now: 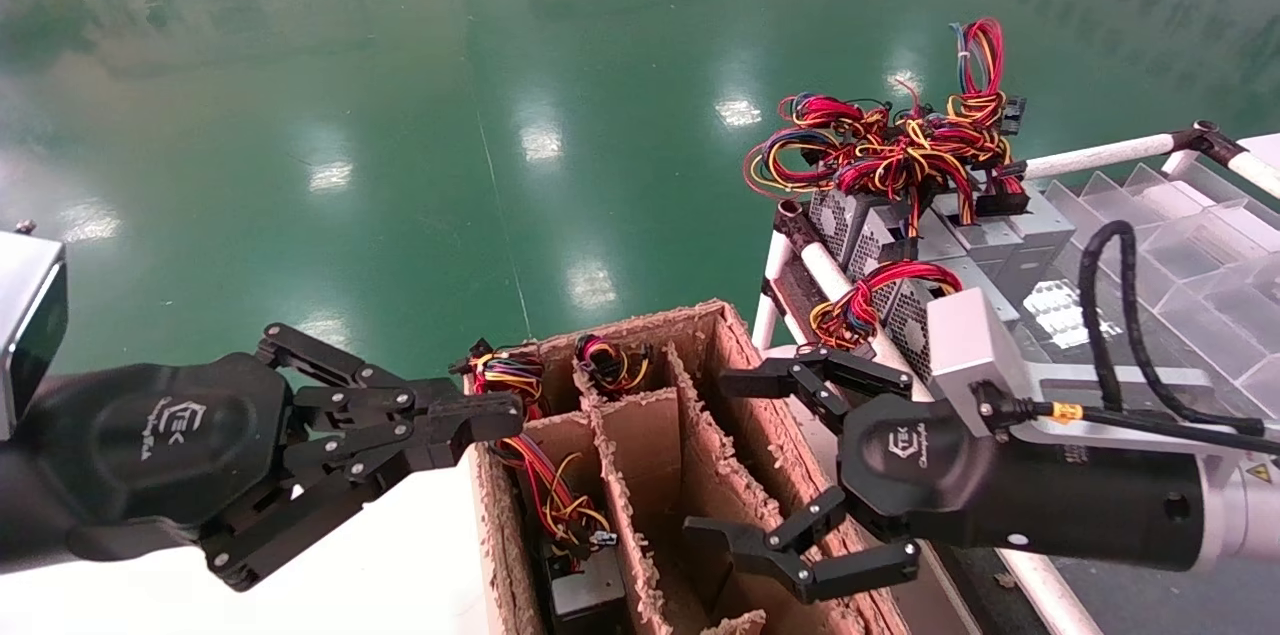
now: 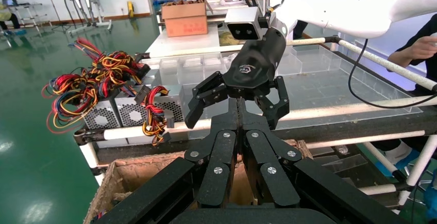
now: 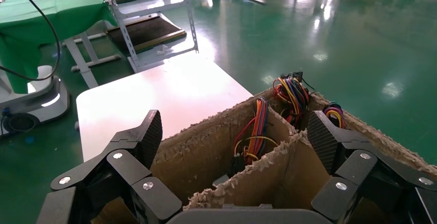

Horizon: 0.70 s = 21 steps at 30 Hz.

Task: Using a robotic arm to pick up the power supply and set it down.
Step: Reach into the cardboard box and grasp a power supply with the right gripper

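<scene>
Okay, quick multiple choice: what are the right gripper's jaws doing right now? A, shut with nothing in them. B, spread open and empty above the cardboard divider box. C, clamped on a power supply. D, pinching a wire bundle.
B: the right gripper has its jaws spread wide with nothing between them, hovering over the cardboard divider box, as the right wrist view also shows.
</scene>
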Available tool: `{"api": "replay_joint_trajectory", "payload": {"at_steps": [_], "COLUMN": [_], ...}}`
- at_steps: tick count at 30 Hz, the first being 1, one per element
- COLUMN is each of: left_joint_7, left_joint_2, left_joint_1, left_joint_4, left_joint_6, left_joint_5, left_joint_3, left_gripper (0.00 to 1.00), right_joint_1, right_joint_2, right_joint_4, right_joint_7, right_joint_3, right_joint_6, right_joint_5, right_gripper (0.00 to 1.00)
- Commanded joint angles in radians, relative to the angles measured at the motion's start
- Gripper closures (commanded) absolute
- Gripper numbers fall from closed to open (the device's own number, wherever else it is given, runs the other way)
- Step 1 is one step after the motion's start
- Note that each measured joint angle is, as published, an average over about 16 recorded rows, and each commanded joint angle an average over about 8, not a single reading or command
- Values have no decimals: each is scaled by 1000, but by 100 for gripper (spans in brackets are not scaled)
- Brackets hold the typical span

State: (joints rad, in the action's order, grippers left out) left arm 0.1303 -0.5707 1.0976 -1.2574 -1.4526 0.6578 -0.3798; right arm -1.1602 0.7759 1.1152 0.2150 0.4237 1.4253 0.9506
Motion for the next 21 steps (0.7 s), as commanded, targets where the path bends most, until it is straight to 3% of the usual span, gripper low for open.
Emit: {"api": "replay_joint_trajectory", "payload": {"at_steps": [1, 6, 18, 19, 21], "left_joint_7": [0, 0, 0, 0, 0], "left_joint_2": [0, 0, 0, 0, 0], "left_joint_1": [0, 0, 0, 0, 0], "left_joint_4": [0, 0, 0, 0, 0], "left_joint_6": [0, 0, 0, 0, 0], "left_joint_5": [0, 0, 0, 0, 0], "left_joint_3": [0, 0, 0, 0, 0], "left_gripper": [0, 0, 0, 0, 0], "right_joint_1": [-3, -14, -89, -95, -107], "right_joint_2": [-1, 61, 308, 324, 352], "right_joint_4": [-3, -31, -213, -233, -274], "right_joint_7": [0, 8, -52, -61, -80], "right_joint_3": [3, 39, 144, 151, 162], "right_joint_6": [5, -40, -123, -125, -129], "right_joint_5": [4, 60, 205, 214, 230], "right_gripper": [0, 0, 0, 2, 27]}}
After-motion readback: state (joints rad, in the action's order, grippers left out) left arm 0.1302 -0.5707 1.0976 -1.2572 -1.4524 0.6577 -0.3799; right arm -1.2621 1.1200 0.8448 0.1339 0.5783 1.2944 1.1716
